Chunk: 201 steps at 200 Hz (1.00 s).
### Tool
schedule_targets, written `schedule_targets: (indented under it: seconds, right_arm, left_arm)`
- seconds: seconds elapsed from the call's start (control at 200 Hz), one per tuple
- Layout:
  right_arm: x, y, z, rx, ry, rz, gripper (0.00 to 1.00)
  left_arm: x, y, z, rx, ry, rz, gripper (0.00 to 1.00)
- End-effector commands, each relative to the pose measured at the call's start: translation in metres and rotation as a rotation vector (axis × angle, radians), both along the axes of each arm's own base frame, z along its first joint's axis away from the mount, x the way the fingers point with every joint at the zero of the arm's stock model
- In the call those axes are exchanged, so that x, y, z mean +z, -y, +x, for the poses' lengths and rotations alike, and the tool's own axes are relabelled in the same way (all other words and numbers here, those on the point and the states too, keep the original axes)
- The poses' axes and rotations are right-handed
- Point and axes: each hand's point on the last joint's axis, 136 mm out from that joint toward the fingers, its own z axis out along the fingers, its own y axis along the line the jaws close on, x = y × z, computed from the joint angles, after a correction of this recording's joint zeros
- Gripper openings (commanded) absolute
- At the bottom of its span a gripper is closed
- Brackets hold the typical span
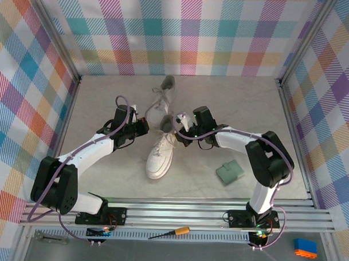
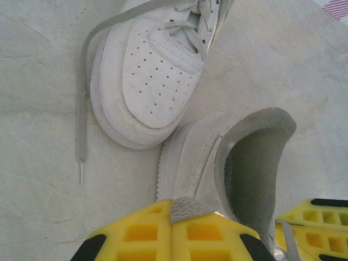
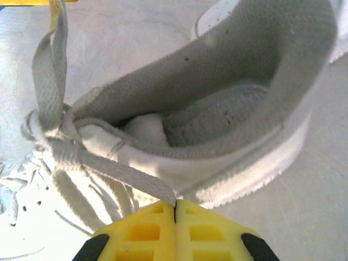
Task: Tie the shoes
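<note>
- Near shoe (image 1: 160, 157) lies on the bench (image 1: 101, 93), toe toward me.
- At its laces, the right tool (image 3: 175, 205) pinches one lace (image 3: 125, 176) and the left tool (image 2: 172, 215) pinches the other lace (image 3: 51, 70). I judge this tensions them for knotting.
- Far shoe (image 1: 162, 96) waits just behind its heel.

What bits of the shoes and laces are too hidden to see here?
- Top view: any knot on the near shoe; its laces are too small.
- Left wrist view: most lacing of the far shoe, cut off by the top edge.
- Right wrist view: the end of the lace, hidden inside the shut right tool.
</note>
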Motion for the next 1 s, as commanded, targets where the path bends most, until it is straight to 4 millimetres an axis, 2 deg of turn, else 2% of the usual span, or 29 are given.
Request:
schedule_targets:
  seconds: [0.0,0.095,0.28,0.56,1.0]
  right_arm:
    - [0.011,0.012,0.005,-0.123,0.006,0.005,0.00]
    - [0.007,0.027,0.009,-0.246,-0.028,-0.019,0.00]
    - [-0.010,0.046,0.002,-0.374,-0.141,-0.071,0.00]
    - [-0.030,0.060,-0.016,-0.390,-0.208,-0.157,0.00]
    - [-0.062,0.079,-0.031,-0.435,-0.303,-0.302,0.00]
  left_arm:
    - [0.012,-0.007,0.002,0.024,0.028,-0.007,0.00]
    - [0.012,-0.009,0.002,0.029,0.026,-0.002,0.00]
    - [0.011,-0.016,0.000,0.047,0.021,0.006,0.00]
    - [0.008,-0.035,-0.004,0.103,0.010,0.027,0.00]
    - [-0.005,-0.063,-0.013,0.197,-0.028,0.098,0.00]
